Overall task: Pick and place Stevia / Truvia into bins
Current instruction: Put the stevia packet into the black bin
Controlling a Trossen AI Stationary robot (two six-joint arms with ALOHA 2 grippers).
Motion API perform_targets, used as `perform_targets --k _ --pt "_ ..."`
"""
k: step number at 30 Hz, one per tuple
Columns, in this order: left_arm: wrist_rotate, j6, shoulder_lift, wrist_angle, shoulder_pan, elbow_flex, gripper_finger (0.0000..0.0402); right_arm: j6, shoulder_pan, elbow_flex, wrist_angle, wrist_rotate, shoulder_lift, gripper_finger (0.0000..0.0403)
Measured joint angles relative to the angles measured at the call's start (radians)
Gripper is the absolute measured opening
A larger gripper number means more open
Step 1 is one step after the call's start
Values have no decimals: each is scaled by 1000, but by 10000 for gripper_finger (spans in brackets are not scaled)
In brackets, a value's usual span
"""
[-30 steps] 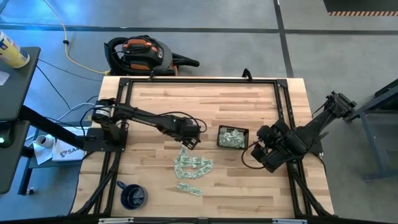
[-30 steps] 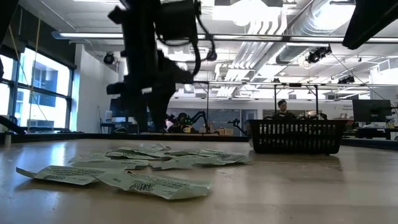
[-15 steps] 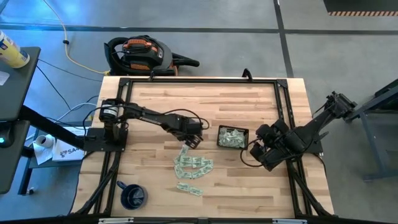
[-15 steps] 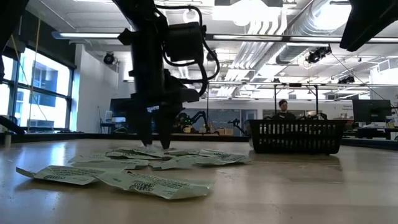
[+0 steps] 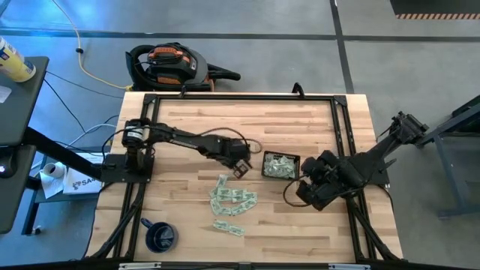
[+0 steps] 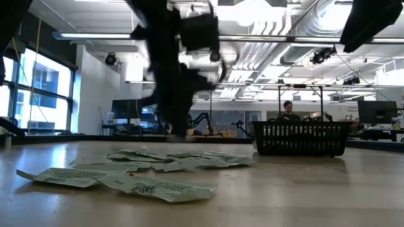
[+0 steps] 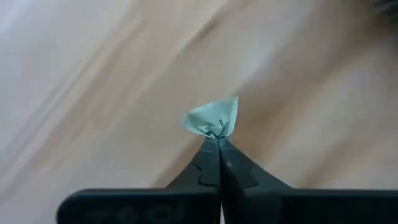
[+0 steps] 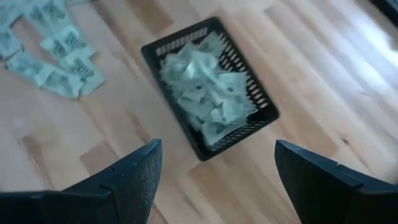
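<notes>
From above I see the table (image 5: 300, 225) evenly lit, with only soft, weak shadows. In the low view, ceiling lamps (image 6: 252, 9) glare white and windows (image 6: 38, 88) shine at one side, so the left arm (image 6: 180, 63) is a dark, smeared silhouette (motion blur). Both wrist pictures are soft; the wood behind the pinched sachet (image 7: 214, 118) is streaked.

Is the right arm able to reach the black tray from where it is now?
Probably yes. The right gripper hangs just beside the black tray with its jaws open, and bare wood lies between them. The left gripper, shut on a sachet, is on the tray's other side.
</notes>
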Motion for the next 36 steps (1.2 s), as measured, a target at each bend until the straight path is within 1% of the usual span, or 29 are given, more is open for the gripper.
perform_targets --k 3,6,8,10,14,17,18,20,22,23,25,30,34,36 --pt "71 87 -41 64 -4 83 33 -5 0 0 9 -3 30 300" --pt "119 177 -53 161 -15 176 19 34 7 0 8 -4 40 300" --pt "144 227 -38 219 -16 229 19 61 12 0 12 -2 39 300" --pt "164 257 14 294 -9 290 20 88 25 0 10 -4 35 300" --pt "155 332 181 265 5 430 28 139 47 0 0 -24 32 300" --pt "161 401 297 230 14 563 29 160 63 0 2 -32 32 300" --pt "165 419 326 188 18 599 29 168 67 0 1 -38 33 300" --pt "214 447 388 128 18 666 30 175 72 0 -2 -50 33 300" --pt "258 473 427 70 18 706 34 178 76 0 -6 -57 33 300" --pt "265 481 436 52 16 719 40 179 77 0 -8 -55 33 300" --pt "239 498 445 74 10 729 58 180 77 0 -15 -52 33 300" --pt "216 484 442 33 3 725 125 172 76 0 -22 -34 33 300" --pt "216 458 349 -6 6 727 177 145 76 0 -22 -31 33 300" --pt "235 460 305 -41 6 731 198 121 76 0 -22 -33 33 300"
